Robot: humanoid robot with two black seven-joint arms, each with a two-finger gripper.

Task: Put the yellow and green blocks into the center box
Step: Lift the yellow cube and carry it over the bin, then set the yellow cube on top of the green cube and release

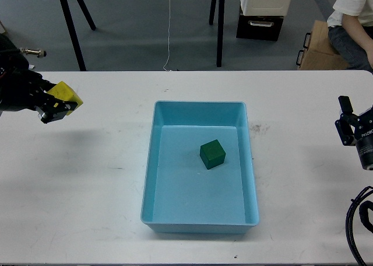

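Left hand (58, 105) raised, clamped around something; right hand (348, 123) also raised, at the edge.

White table (116, 178), grey floor (134, 32), black stand legs (220, 27), cardboard box (317, 50)

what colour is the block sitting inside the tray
Dark green, seen clearly in the head view, resting on the light blue tray's floor.

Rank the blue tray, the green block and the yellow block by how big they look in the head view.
1. Blue tray, by far the largest.
2 and 3. Green block and yellow block: too close to rank. The yellow one is held in the left tool, raised and partly hidden, so its apparent size is unreliable.
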